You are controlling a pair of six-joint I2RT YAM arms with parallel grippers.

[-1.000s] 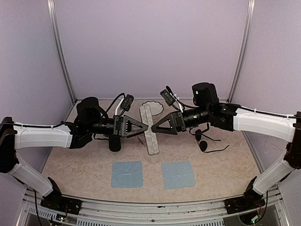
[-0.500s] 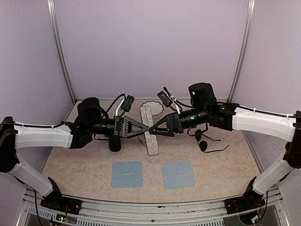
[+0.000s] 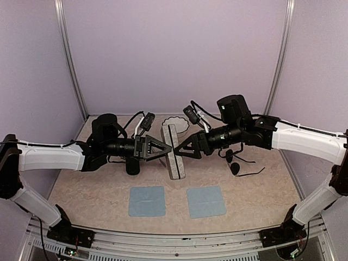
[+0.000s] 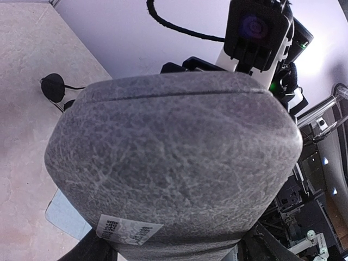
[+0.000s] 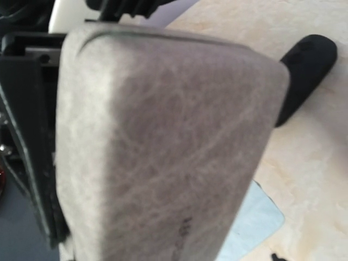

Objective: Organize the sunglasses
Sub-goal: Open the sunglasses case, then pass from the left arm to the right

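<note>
The grey speckled case (image 3: 175, 155) is starting to open and is held up above the table between my two grippers. It fills the left wrist view (image 4: 174, 163) and the right wrist view (image 5: 163, 152). My left gripper (image 3: 165, 148) is shut on it from the left and my right gripper (image 3: 182, 148) is closing in from the right, both rolled on their sides. The round dark sunglasses (image 3: 236, 163) with thin wire arms lie on the table to the right, also in the left wrist view (image 4: 53, 86). I cannot make out the pale clear-framed sunglasses.
A black oblong case (image 3: 132, 165) lies under the left arm and shows in the right wrist view (image 5: 304, 70). Two blue cloths (image 3: 147, 200) (image 3: 206, 201) lie near the front. A white scalloped cloth (image 3: 179, 123) lies behind the grey case.
The right gripper has closed in on the grey case, moving left. The case has shifted slightly and now shows a dark gap along it from above.
</note>
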